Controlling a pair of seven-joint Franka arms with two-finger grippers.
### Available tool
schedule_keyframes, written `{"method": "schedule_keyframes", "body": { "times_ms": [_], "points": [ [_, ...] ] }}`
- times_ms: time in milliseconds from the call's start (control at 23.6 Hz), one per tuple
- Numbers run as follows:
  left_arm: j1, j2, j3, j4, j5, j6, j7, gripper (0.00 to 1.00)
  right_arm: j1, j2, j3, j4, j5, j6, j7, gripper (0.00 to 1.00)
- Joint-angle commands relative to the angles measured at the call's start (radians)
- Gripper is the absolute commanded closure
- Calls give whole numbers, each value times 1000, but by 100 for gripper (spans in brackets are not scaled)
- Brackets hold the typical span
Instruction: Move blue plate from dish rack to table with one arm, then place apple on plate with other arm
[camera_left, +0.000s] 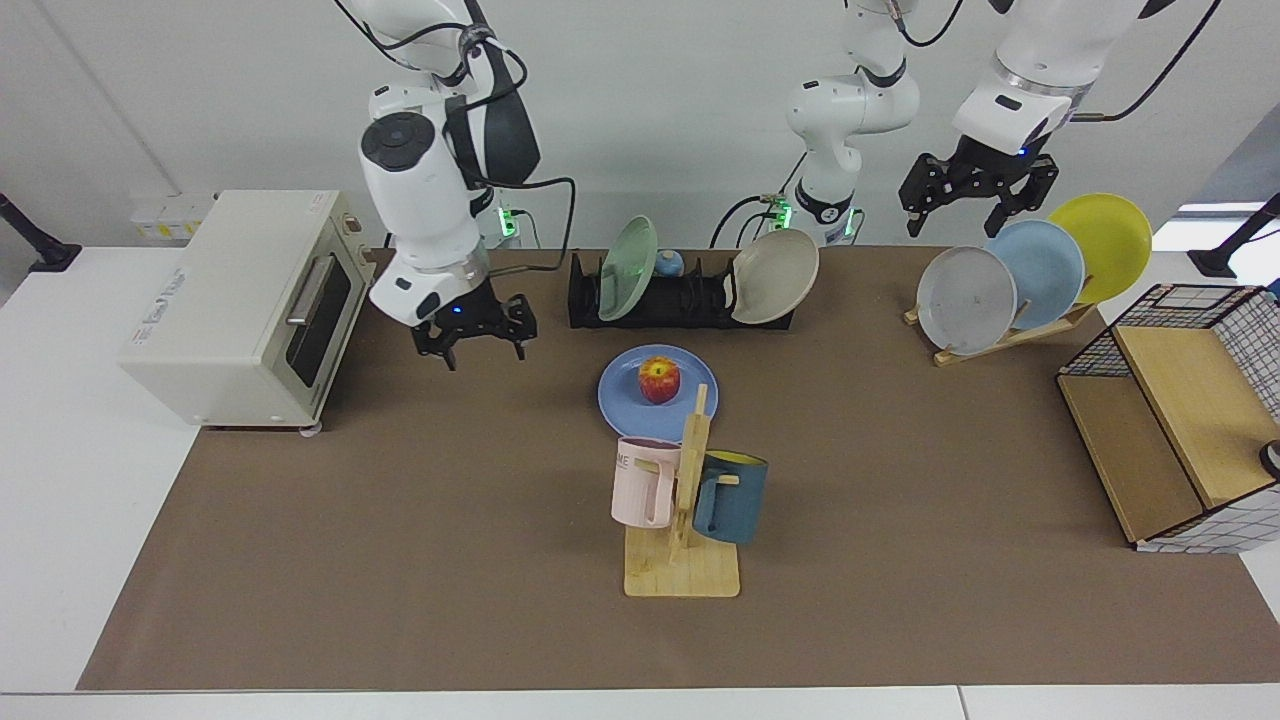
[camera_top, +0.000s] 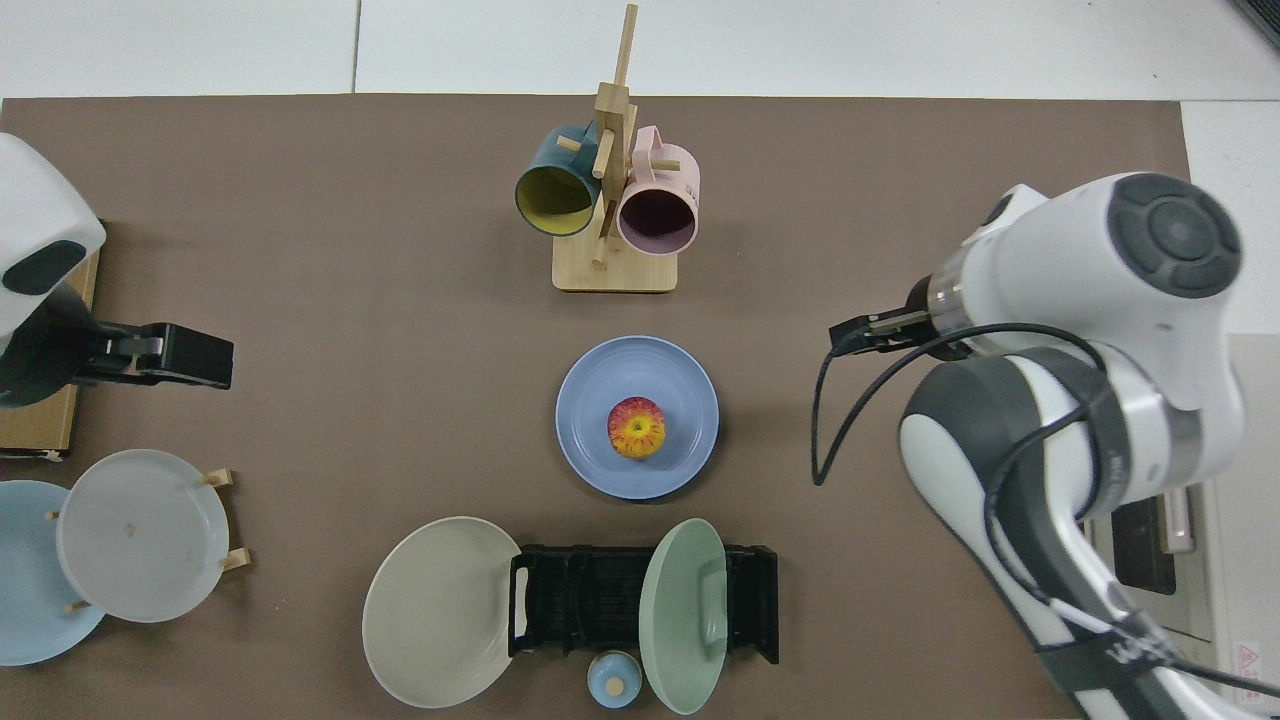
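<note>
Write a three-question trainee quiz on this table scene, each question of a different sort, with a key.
1. True or false: the apple rests on the blue plate, which lies flat on the table.
2. Which gripper hangs beside the toaster oven? A) left gripper B) right gripper C) neither
3. Fill in: the dish rack holds a beige plate and a ____ plate.

Key
1. True. No gripper touches the apple.
2. B. The right gripper is open and empty; the left gripper waits open above the wooden plate rack.
3. Green: the green plate stands on edge in the rack.
</note>
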Motion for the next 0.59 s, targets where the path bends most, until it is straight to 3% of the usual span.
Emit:
{"method": "schedule_keyframes", "body": {
  "times_ms": [0, 170, 551],
  "points": [
    [17, -8, -8, 6, -7, -19, 5, 0, -140, -77, 15, -4, -15, -100, -177, 0],
    [17, -8, -8, 6, -7, -19, 5, 0, -223, -118, 14, -3, -22, -146, -225, 0],
    [17, -8, -8, 6, -7, -19, 5, 0, -268, -130, 12, -3, -69, -161, -219, 0]
  ]
}}
